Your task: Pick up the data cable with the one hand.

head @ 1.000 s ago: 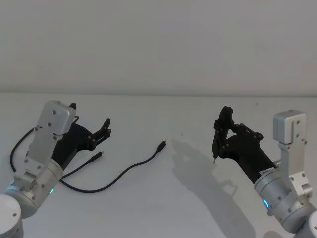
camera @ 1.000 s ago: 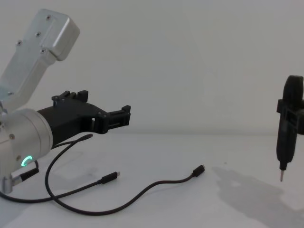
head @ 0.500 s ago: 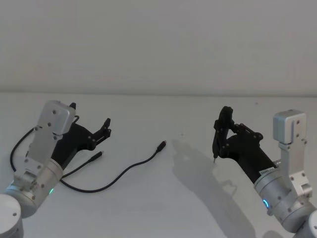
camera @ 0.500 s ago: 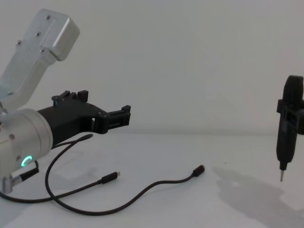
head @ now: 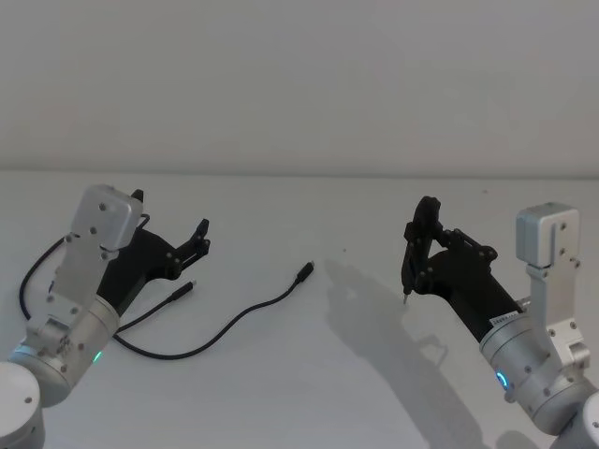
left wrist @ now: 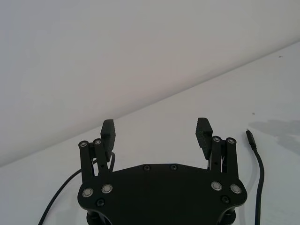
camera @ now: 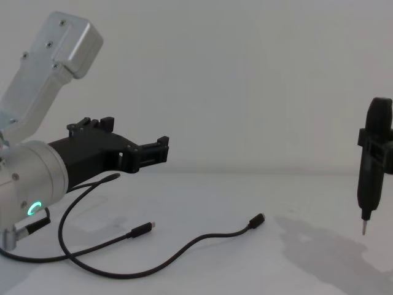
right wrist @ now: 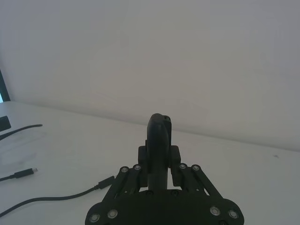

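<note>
One long, thin black data cable (head: 251,311) lies flat on the white bench (head: 299,402), left of centre, and nothing has hold of it. It runs in a loose S. One small dark plug (head: 305,273) points far and right toward mid-bench. From there the line sags near and left, swings round in a loop by the left arm, then doubles back to its other plug (head: 185,291). That second plug rests below and just nearer than the fingertips of the left tool (head: 202,238), which is black and angular, its fingers spread wide apart with only air between them. In the chest view that tool hangs clear above the cable, not touching it, on a fat silver wrist (camera: 31,184) with a green ring (camera: 34,209) lit. A shorter black lead (head: 37,267) curves off that wrist at the far left. Over on the right, well apart from the cable, the right tool (head: 418,245) is clamped on a pen-shaped probe (camera: 370,172), metal tip pointing down, held above the bench.
</note>
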Controlling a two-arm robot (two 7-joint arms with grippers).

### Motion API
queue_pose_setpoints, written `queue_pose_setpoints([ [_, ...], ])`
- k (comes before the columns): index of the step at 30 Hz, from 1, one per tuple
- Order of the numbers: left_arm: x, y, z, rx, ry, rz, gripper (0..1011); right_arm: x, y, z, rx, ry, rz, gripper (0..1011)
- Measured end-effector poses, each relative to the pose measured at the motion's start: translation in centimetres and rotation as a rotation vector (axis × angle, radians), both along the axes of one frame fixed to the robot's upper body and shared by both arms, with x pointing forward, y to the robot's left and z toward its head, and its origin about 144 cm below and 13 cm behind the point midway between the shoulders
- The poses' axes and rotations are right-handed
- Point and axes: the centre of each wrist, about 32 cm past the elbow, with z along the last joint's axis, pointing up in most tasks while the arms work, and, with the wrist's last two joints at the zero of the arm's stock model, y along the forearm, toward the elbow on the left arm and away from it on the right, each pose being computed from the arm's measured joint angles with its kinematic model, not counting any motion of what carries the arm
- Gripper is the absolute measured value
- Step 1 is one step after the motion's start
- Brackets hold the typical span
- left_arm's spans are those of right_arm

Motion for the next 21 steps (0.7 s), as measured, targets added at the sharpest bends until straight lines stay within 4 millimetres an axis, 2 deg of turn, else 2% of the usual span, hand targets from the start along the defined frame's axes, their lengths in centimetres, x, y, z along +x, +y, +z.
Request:
queue_pose_setpoints([
  [14, 0.0, 0.0, 0.0, 0.001, 0.001, -0.008, 1001, 0.1, 0.0, 0.0, 0.0, -0.001, 0.006, 275],
  [21, 0.2, 0.0, 0.1, 0.008, 0.021, -0.062, 1001, 1.1, 0.1, 0.1, 0.007, -0.005, 0.046, 275],
])
